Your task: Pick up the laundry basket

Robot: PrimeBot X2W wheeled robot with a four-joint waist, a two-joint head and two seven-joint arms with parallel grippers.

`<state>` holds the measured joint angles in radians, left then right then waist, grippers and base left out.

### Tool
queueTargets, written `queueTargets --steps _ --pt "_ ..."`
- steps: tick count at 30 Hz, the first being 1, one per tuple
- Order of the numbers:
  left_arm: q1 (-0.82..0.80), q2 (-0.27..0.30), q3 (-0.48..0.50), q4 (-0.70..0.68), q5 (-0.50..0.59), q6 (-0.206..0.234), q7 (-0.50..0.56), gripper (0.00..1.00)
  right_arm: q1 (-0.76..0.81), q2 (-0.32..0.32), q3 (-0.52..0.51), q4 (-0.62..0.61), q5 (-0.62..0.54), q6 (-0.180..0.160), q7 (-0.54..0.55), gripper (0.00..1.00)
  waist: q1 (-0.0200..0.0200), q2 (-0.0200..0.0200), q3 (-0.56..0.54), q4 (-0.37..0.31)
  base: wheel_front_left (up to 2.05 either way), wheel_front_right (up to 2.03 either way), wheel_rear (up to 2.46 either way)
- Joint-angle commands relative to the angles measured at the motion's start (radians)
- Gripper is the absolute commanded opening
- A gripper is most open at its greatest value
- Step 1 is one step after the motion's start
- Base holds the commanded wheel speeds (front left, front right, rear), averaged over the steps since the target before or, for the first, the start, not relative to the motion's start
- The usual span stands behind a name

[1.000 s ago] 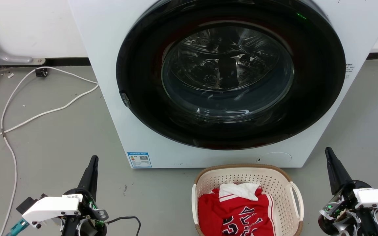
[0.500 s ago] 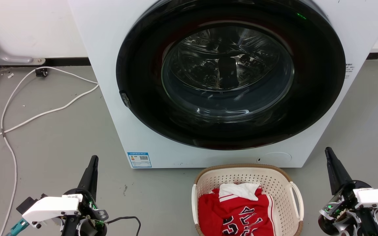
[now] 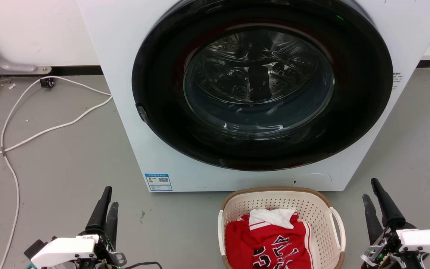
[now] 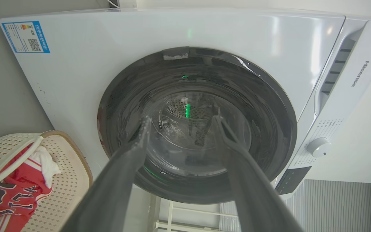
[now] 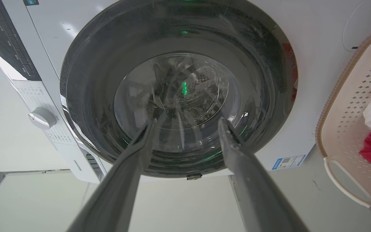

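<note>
Cream perforated plastic laundry basket (image 3: 274, 203), brown-rimmed and holding red and white clothes (image 3: 271, 243), sits on the grey floor (image 3: 69, 157) just before the white front-loading washing machine (image 3: 121, 123). Off the machine's lower front corners, the left end effector (image 3: 111, 196) and right end effector (image 3: 370, 188) stand with fingers spread, likely readied for the basket's white loop handles (image 3: 337, 228).
</note>
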<state>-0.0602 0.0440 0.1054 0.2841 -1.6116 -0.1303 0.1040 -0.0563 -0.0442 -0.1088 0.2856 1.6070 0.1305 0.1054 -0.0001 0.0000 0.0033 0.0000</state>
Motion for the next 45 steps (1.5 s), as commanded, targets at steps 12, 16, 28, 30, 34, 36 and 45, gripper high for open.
queueTargets --steps 12,16,28,30,34,36,45 --pt "-0.011 0.004 -0.009 -0.08 0.203 0.021 -0.064 1.0 0.0 -0.002 0.01 -0.09 -0.255 0.0 -0.064 1.0 0.0001 0.0 0.002 0.001 0.0 0.0 0.0" --pt "-0.006 0.004 -0.021 -0.109 0.295 0.044 -0.082 1.0 0.007 -0.003 0.015 -0.116 -0.347 0.0 -0.082 1.0 0.0001 0.0 0.002 0.001 0.0 0.0 0.0" --pt "0.003 0.005 -0.069 -0.159 0.553 0.104 -0.131 1.0 0.024 -0.004 0.046 -0.176 -0.662 0.0 -0.132 1.0 0.0001 0.0 0.003 0.001 0.0 0.0 0.0" --pt "0.004 0.005 -0.073 -0.161 0.587 0.113 -0.138 1.0 0.026 -0.004 0.049 -0.182 -0.708 0.0 -0.139 1.0 0.0001 0.0 0.002 0.001 0.0 0.0 0.0" --pt "0.006 0.005 -0.083 -0.161 0.655 0.126 -0.153 1.0 0.031 -0.004 0.052 -0.192 -0.787 0.0 -0.154 1.0 0.0001 0.0 0.002 0.001 0.0 0.0 0.0" --pt "0.006 0.005 -0.088 -0.161 0.687 0.13 -0.16 1.0 0.034 -0.004 0.054 -0.197 -0.822 0.0 -0.161 1.0 0.0001 0.0 0.002 0.001 0.0 0.0 0.0" --pt "0.007 0.006 -0.111 -0.171 0.809 0.141 -0.191 1.0 0.044 -0.005 0.066 -0.22 -0.963 0.0 -0.191 1.0 0.0001 0.0 0.0 0.002 0.0 0.0 0.0"
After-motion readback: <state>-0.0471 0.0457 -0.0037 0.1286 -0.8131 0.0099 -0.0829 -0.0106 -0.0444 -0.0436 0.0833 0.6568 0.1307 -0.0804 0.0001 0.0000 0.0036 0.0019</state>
